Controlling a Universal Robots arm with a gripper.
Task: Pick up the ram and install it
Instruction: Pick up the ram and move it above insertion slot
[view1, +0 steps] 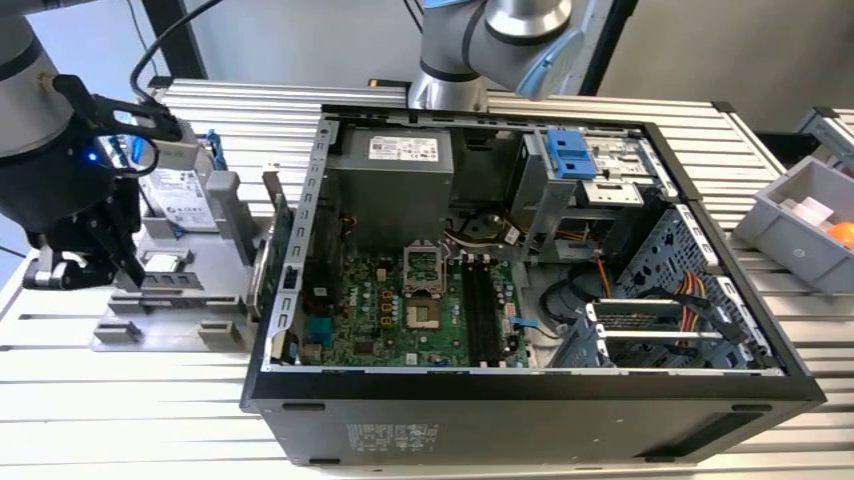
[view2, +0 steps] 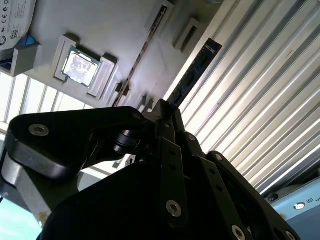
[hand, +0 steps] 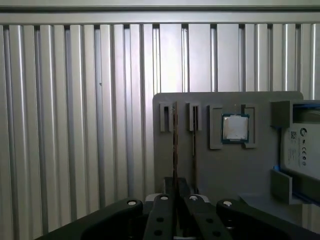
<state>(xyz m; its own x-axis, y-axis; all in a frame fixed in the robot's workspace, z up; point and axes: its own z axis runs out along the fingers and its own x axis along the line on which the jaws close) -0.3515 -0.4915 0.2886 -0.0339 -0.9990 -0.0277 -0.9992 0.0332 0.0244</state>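
We see the gripper (view2: 167, 111) clamped narrow on the ram (view2: 196, 69), which sticks straight out past its fingertips. Beyond the tool's tip lies the gray holder (view2: 120, 30), its square processor chip (view2: 80, 67) off to one side of the fingers.

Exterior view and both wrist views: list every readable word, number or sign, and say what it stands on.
No text here can be read.
Hard drive label: print too small to read.
Power supply label: too small to read.
Case side sticker: blurred.
Processor chip: markings blurred.
Print on the ram, held in the end effector: too small to read.
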